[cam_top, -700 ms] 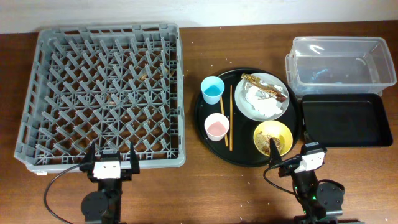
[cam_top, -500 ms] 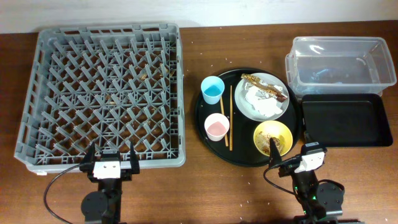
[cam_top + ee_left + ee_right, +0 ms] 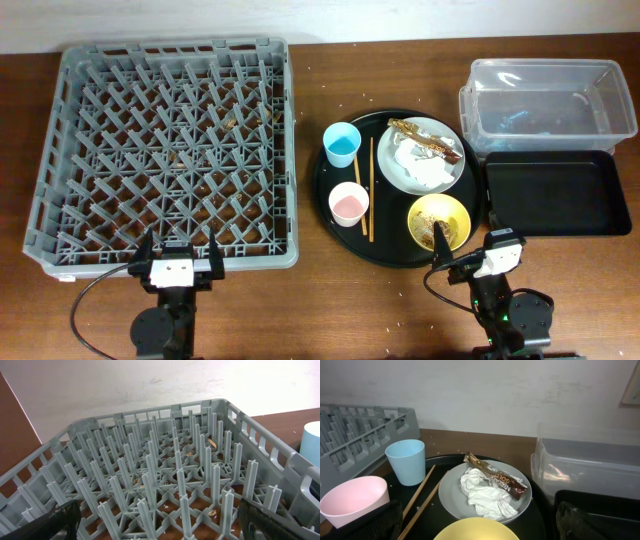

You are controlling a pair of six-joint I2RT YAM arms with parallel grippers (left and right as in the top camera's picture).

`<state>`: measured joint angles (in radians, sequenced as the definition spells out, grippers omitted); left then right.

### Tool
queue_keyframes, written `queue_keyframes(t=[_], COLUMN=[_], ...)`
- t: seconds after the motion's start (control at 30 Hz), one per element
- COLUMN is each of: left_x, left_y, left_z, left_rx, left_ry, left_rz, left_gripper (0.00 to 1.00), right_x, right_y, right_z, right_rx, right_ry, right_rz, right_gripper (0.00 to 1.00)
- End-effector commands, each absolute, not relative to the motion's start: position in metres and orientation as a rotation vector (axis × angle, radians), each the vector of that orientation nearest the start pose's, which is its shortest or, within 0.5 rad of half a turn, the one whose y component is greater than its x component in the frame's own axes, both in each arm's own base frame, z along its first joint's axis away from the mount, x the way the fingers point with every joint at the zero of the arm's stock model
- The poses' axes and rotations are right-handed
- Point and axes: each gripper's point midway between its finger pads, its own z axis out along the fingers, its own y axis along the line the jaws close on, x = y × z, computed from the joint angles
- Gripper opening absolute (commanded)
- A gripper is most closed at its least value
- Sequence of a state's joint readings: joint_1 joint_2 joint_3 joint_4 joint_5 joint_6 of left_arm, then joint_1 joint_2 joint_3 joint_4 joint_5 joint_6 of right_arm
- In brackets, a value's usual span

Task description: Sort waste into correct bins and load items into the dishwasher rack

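The grey dishwasher rack (image 3: 170, 150) fills the left and holds only a few scraps; it also fills the left wrist view (image 3: 165, 480). A white plate (image 3: 395, 172) carries crumpled napkins (image 3: 420, 168) and a brown-gold wrapper (image 3: 428, 140). Beside it are a yellow bowl (image 3: 440, 222) with food scraps, a light-blue cup (image 3: 342, 143), a pink cup (image 3: 348, 204) and chopsticks (image 3: 370, 190). The clear tub (image 3: 545, 100) and the shallow black tray (image 3: 555, 195) are at the right. My left gripper (image 3: 180, 254) is open at the rack's front edge. My right gripper (image 3: 465, 247) is open just in front of the bowl.
The dishes all sit on a large round black tray (image 3: 330, 228) between the rack and the bins. Small crumbs dot the brown table (image 3: 300, 310). The right wrist view shows the plate (image 3: 452, 495), blue cup (image 3: 406, 461) and tub (image 3: 590, 470) ahead.
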<state>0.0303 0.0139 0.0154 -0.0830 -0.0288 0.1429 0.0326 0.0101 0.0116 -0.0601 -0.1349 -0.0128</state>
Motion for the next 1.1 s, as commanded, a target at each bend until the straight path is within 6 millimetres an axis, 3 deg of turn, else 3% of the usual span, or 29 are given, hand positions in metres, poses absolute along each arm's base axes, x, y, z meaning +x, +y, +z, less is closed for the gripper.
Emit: queue_keyframes(t=[0.0, 0.43, 0.6, 0.7, 0.83, 0.9, 0.97, 1.07], left_x=[0.246, 0.246, 0.246, 0.246, 0.246, 0.246, 0.246, 0.246], left_y=[0.01, 0.01, 0.01, 0.01, 0.01, 0.01, 0.01, 0.01], left_z=[0.156, 0.156, 0.156, 0.156, 0.156, 0.156, 0.156, 0.156], left_rx=[0.098, 0.098, 0.098, 0.098, 0.098, 0.098, 0.098, 0.098], left_ry=[1.651, 1.651, 1.651, 1.651, 1.651, 1.651, 1.651, 1.651], left_rz=[0.159, 0.159, 0.159, 0.159, 0.159, 0.159, 0.159, 0.159], left_gripper=[0.99, 0.99, 0.99, 0.99, 0.99, 0.99, 0.99, 0.99], right_x=[0.244, 0.244, 0.24, 0.24, 0.267, 0.294, 0.326, 0.373], right_y=[0.032, 0.029, 0.049, 0.056, 0.059, 0.06, 0.061, 0.067], right_z=[0.16, 0.16, 0.192, 0.223, 0.284, 0.307, 0.308, 0.28], right_rx=[-0.147, -0.135, -0.206, -0.241, -0.237, -0.231, -0.24, -0.227], right_ry=[1.627, 1.627, 1.536, 1.574, 1.719, 1.843, 2.029, 2.295], right_rz=[0.121, 0.105, 0.215, 0.256, 0.281, 0.293, 0.3, 0.369], right_gripper=[0.99, 0.98, 0.98, 0.98, 0.98, 0.98, 0.99, 0.99])
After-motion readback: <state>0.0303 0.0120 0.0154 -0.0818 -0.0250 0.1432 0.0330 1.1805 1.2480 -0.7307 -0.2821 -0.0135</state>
